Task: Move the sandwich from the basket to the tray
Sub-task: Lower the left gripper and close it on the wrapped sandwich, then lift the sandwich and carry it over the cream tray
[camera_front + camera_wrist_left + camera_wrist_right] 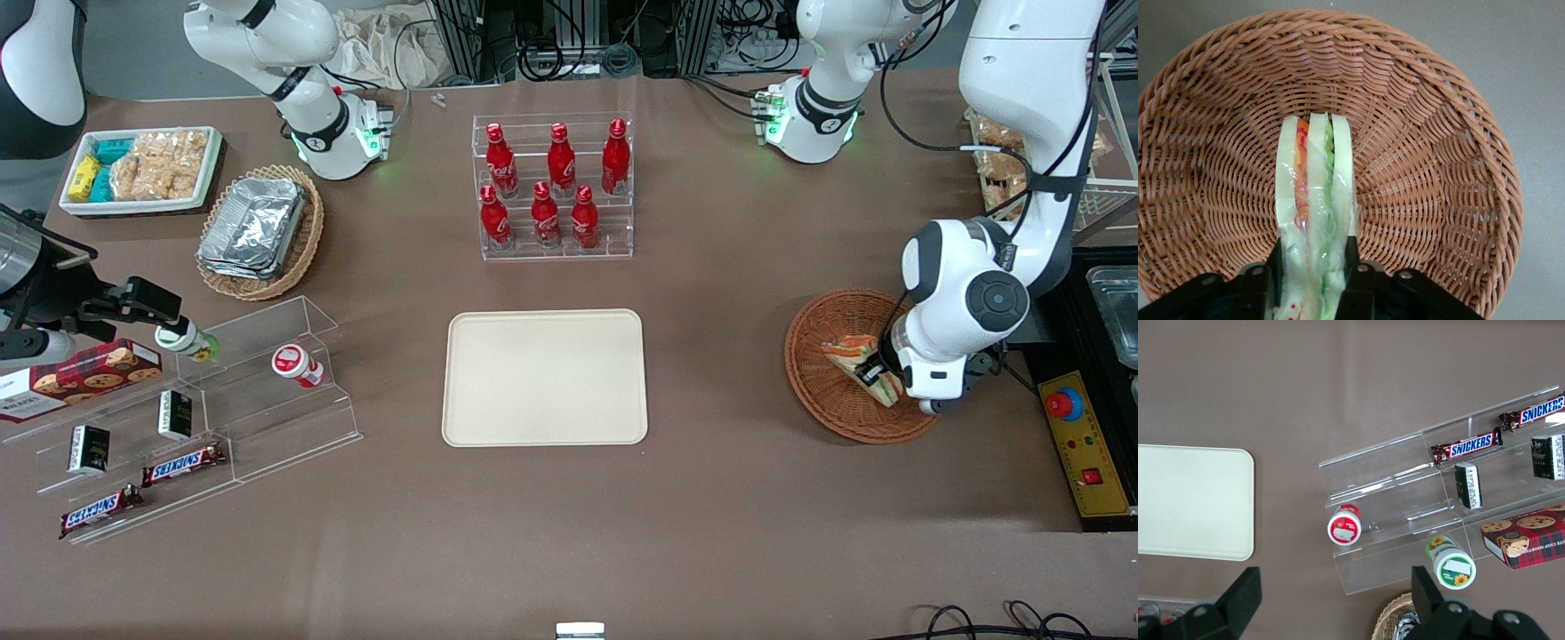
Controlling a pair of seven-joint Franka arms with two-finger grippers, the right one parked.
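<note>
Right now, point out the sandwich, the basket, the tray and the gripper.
sandwich [1315, 200], left wrist view, middle bread layer.
basket [818, 356], front view, woven inner wall.
tray [544, 378], front view, bare centre.
gripper [1313, 270], left wrist view, between fingertips, shut on sandwich.

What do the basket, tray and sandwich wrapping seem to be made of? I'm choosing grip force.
Basket: woven wicker or rattan, reddish-brown, its ribbed weave plainly visible. Tray: probably matte cream plastic, smooth, with moulded rounded corners. Sandwich: pale soft bread in what looks like clear glossy film, crinkled where the gripper is shut on it over the basket.

Brown table [729, 373] w/ tray [545, 378], basket [831, 391]
</note>
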